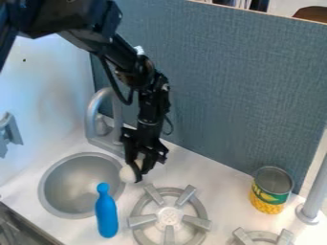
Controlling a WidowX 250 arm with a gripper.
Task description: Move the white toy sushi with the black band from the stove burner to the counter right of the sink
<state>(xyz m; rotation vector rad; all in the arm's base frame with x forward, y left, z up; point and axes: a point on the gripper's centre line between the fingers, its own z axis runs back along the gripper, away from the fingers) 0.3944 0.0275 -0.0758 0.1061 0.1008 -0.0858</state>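
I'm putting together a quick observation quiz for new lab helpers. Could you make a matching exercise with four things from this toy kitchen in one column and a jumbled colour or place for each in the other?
Column one
1. Bottle-shaped toy
2. Can
3. Faucet
4. Gripper

Column two
A. Grey and arched
B. Black, right at a rounded white object
C. Green and yellow label, near the blue-grey back panel
D. Plain blue, between the sink basin and a stove burner

Right pairs: 1-D, 2-C, 3-A, 4-B
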